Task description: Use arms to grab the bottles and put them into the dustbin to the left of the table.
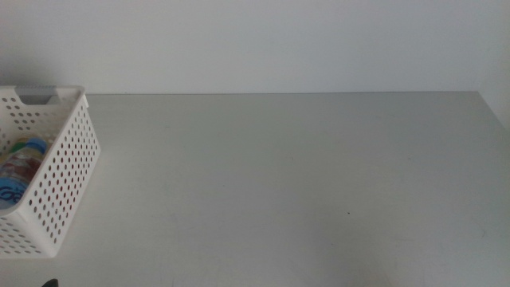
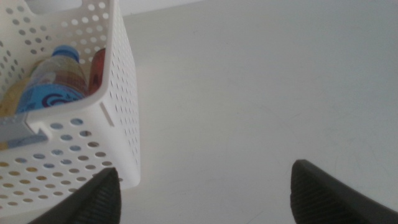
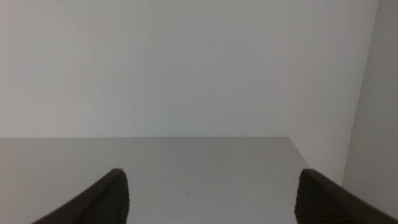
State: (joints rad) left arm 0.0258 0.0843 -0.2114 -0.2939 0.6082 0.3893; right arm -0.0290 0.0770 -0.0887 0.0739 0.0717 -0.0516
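Just beside the left gripper [image 2: 202, 190], whose jaws stand wide apart and hold nothing, the dustbin [image 2: 121, 112] contains the water bottle [image 2: 53, 87] and the red can [image 2: 97, 68]. The right gripper [image 3: 211, 193] is also spread open, over the bare table [image 3: 186, 162].

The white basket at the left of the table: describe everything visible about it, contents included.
The dustbin is a white rectangular basket that looks plastic, its walls perforated with small holes and a handle slot near the rim. It stands upright on the table at its left side, cut off by the middle view's edge. Inside lie a blue-capped water bottle, something red beside it and something pale yellow. The left gripper is beside it, jaws apart, not touching.
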